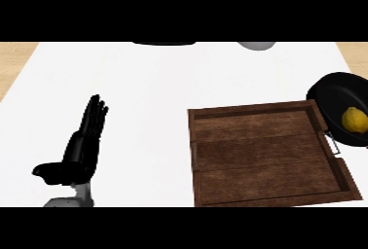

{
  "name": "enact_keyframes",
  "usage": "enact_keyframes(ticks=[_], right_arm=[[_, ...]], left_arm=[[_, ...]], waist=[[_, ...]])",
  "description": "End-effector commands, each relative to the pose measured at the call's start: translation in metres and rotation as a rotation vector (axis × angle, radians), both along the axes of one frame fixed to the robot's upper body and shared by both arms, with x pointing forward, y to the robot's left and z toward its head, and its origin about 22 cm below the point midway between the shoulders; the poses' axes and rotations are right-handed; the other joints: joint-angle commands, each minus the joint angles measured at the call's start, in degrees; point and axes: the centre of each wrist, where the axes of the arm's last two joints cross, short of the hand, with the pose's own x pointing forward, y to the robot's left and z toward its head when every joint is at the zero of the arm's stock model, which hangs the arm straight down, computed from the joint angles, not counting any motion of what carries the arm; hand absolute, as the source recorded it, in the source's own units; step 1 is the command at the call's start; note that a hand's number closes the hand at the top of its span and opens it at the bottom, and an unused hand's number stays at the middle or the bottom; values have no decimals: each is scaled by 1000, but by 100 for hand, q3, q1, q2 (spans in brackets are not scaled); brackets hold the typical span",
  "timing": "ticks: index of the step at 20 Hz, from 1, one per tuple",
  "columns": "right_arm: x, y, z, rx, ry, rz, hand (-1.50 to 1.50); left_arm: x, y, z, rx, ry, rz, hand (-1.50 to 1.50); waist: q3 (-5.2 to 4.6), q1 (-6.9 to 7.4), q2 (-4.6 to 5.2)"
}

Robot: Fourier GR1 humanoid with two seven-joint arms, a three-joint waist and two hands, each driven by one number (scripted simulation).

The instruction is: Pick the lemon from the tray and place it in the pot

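A yellow lemon lies inside the black pot at the right edge of the head view. The brown wooden tray sits just left of the pot, and nothing lies in it. My left hand rests at the lower left with straight fingers pointing away from me, well apart from the tray. My right hand does not show.
A white counter carries everything, with tan wood flooring past its left and right edges. At the far edge sit a dark object and a grey rounded object, both cut off.
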Motion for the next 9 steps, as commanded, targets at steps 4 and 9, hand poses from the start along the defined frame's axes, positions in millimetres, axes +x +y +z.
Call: enact_keyframes(ticks=[4,9], right_arm=[[-26,-14,-3,50,-80,-78,-150],[-42,-26,7,53,-87,-141,-150]], left_arm=[[4,3,-5,14,-7,24,0],[12,-8,6,0,-15,10,0]], waist=[[7,-39,5],[21,-31,23]])
